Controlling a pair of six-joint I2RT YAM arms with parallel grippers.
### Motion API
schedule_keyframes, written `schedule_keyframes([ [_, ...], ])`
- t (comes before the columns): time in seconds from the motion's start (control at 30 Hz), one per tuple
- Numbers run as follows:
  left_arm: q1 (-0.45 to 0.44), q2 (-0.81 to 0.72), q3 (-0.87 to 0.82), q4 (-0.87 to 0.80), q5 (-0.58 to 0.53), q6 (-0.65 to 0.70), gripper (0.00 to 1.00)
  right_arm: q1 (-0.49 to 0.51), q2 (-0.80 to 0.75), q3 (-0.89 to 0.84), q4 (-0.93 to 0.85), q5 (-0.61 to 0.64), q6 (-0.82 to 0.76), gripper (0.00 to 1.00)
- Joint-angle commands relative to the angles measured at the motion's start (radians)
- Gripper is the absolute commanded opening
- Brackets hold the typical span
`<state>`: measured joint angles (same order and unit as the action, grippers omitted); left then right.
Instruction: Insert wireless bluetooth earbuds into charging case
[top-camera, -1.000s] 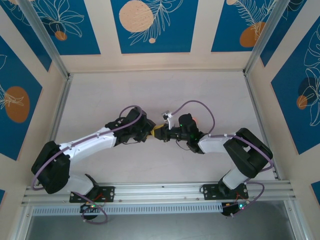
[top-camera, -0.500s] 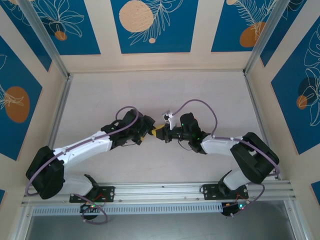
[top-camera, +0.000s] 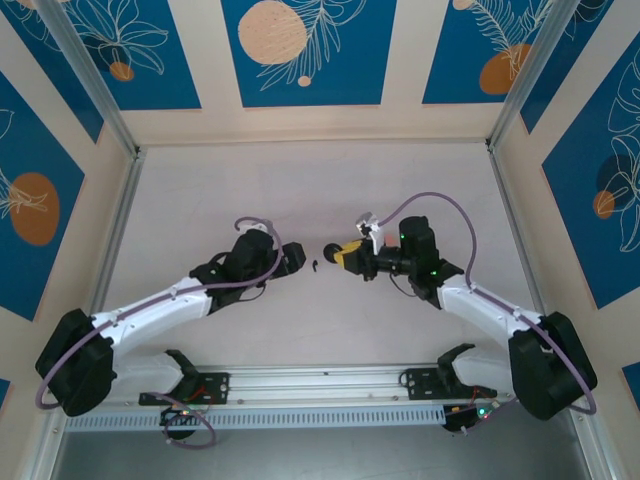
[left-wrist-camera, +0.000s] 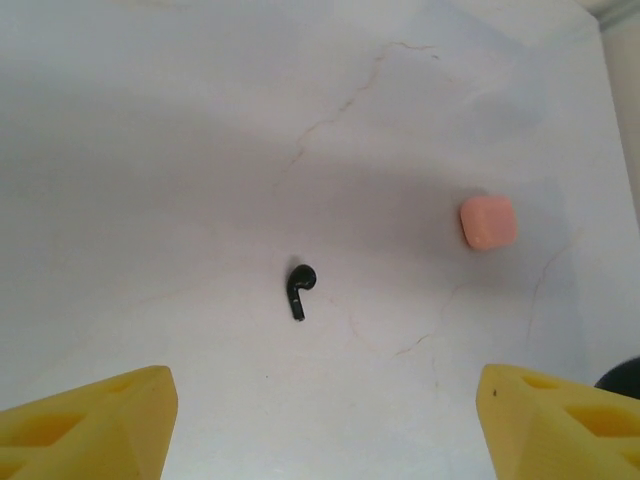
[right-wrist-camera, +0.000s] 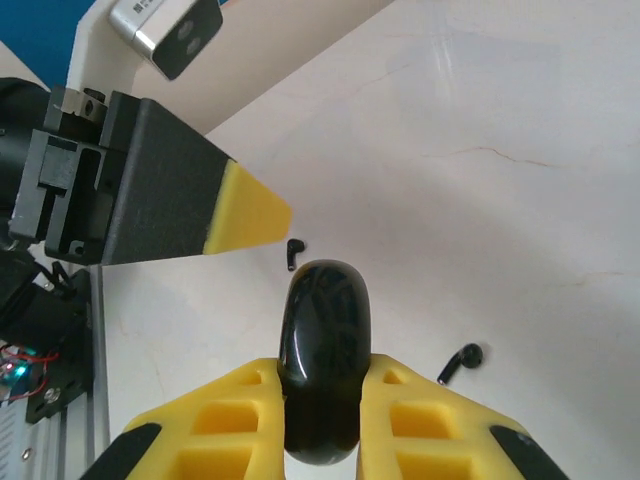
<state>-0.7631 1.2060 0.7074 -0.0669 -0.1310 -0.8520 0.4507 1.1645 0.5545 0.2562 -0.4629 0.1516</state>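
Two earbuds (right-wrist-camera: 460, 362) on table (right-wrist-camera: 500, 100), case (right-wrist-camera: 324, 310) gripped — right end effector (right-wrist-camera: 322, 372)

- Top view: bright, even, diffuse light. Pale white desk (top-camera: 200, 200) is evenly lit, with faint, soft-edged shadows. Focus is sharp throughout.
- Left wrist view: a broad soft shadow crosses the desk. Small black curved-stem earbud (left-wrist-camera: 299, 290) is crisp. The left claw (left-wrist-camera: 322, 385) has its yellow tips blurred at the bottom corners.
- Right wrist view: the desk washes out towards the upper right. Glossy black rounded case (right-wrist-camera: 325, 330) shows a pale sheen. The right claw (right-wrist-camera: 322, 400) has its yellow fingers soft near the lens.
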Motion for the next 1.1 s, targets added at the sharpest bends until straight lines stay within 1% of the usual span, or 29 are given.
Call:
schedule_keyframes([
  [0.0,0.007,-0.033,0.011,0.087,0.045,0.324,0.75,-0.039,-0.042,0.07,-0.168,-0.153,-0.138,0.15],
  [0.1,0.007,-0.046,0.008,0.127,0.158,0.544,0.72,-0.076,-0.051,0.121,-0.26,-0.23,-0.213,0.15],
  [0.2,0.008,-0.073,-0.027,0.189,0.278,0.739,0.71,-0.101,-0.046,0.184,-0.376,-0.308,-0.306,0.14],
  [0.3,0.007,-0.112,-0.063,0.22,0.382,0.915,0.71,-0.113,-0.039,0.251,-0.512,-0.353,-0.429,0.14],
  [0.33,0.007,-0.123,-0.067,0.213,0.43,0.979,0.71,-0.117,-0.033,0.275,-0.561,-0.365,-0.475,0.14],
  [0.37,0.008,-0.128,-0.067,0.196,0.465,1.034,0.69,-0.121,-0.029,0.293,-0.59,-0.374,-0.497,0.14],
  [0.43,0.008,-0.135,-0.05,0.126,0.524,1.14,0.68,-0.141,-0.01,0.326,-0.628,-0.429,-0.52,0.14],
  [0.57,0.008,-0.132,-0.01,0.005,0.577,1.282,0.65,-0.139,0.026,0.372,-0.705,-0.491,-0.617,0.15],
  [0.67,0.008,-0.139,-0.011,0.007,0.614,1.34,0.65,-0.135,0.053,0.398,-0.762,-0.551,-0.704,0.15],
  [0.8,0.008,-0.156,-0.042,0.099,0.645,1.338,0.64,-0.115,0.078,0.408,-0.796,-0.597,-0.8,0.15],
  [0.93,0.007,-0.151,-0.064,0.189,0.694,1.288,0.64,-0.073,0.097,0.41,-0.801,-0.565,-0.854,0.15],
  [1.07,0.008,-0.136,-0.068,0.248,0.745,1.235,0.61,-0.038,0.113,0.409,-0.76,-0.519,-0.837,0.15],
])
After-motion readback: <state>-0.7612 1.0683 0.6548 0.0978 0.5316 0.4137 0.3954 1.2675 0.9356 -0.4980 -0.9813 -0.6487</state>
